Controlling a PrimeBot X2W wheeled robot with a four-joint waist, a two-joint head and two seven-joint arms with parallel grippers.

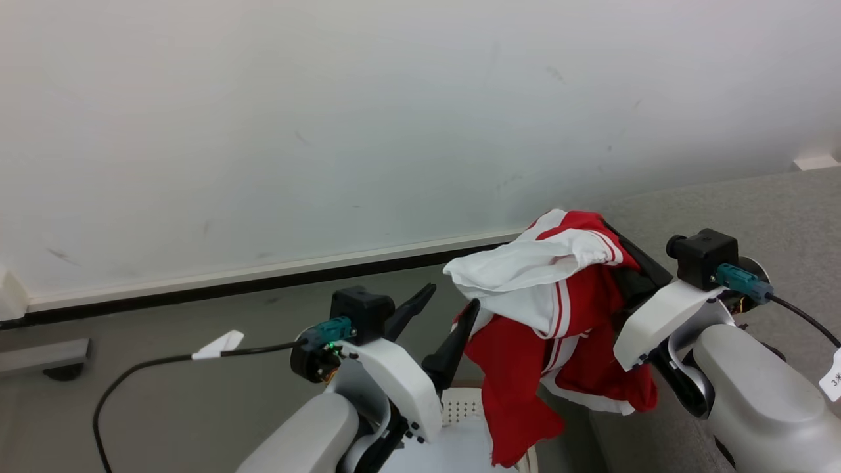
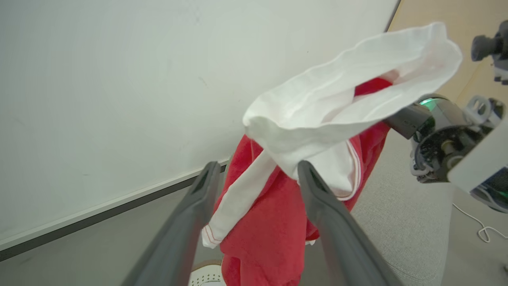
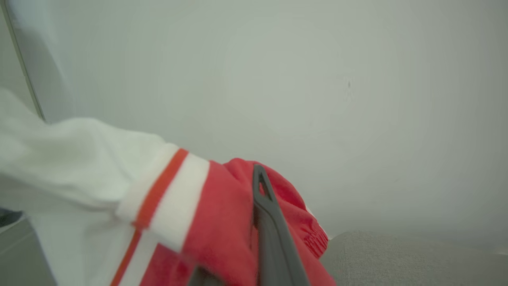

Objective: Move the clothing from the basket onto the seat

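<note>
**Red and white clothing held in the air between basket and sofa**

A small cream plastic basket [image 1: 458, 406] sits low in the near middle. Its wall is pierced with rows of little holes, and a flat pale pad [image 1: 460, 450] lies inside it. The clothing [image 1: 558, 309] is out of the basket and hangs in the air just to its right, beside the seat [image 1: 755, 203]. It is a soft, crumpled bundle of bright red fabric with a loose white panel on top and thin red and white stripe trim. Its lowest red corner dangles in front of the basket's right edge; whether it touches cannot be told.

The right gripper [image 3: 248, 190] has its jaws clamped on the red fabric, one dark finger lying over the cloth and the other buried under it. The left gripper [image 1: 452, 295] has its jaws apart and holds nothing, its long tapered fingers just beside the bundle.

The seat is a light grey woven sofa with a rounded shape, at the right.

A white tag [image 1: 833, 378] on the right forearm bears dark print beginning with a 3, cut off at the edge. A blank white tag [image 1: 220, 343] sits on the left arm's black cable [image 1: 131, 374].
</note>
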